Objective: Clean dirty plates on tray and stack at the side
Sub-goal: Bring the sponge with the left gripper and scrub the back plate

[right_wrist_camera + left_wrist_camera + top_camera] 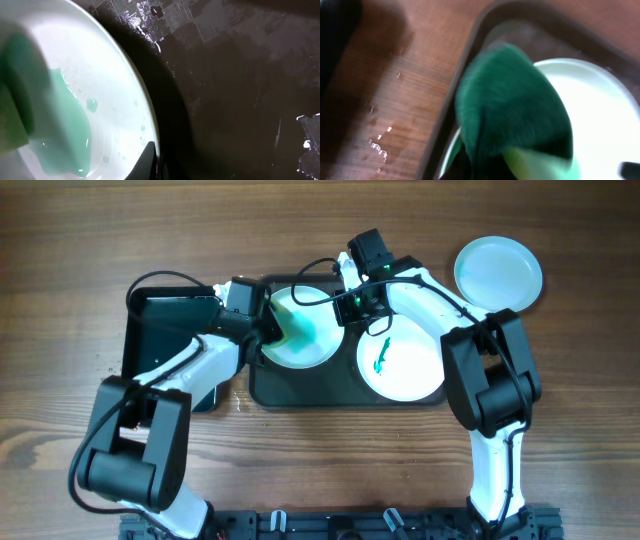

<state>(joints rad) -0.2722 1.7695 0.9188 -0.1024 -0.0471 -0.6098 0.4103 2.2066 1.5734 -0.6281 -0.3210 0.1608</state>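
Jaws clamped on the sponge [510, 110], the left gripper [272, 330] may skid the white plate [295, 358] across the tray [300, 395]; the right gripper's [340, 305] jaws are shut.

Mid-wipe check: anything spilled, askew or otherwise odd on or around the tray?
Yes. A pale green puddle is spread over the white plate beside the sponge, more than a small smear. Wet droplets lie on the table just outside the tray. Nothing looks tipped or broken.
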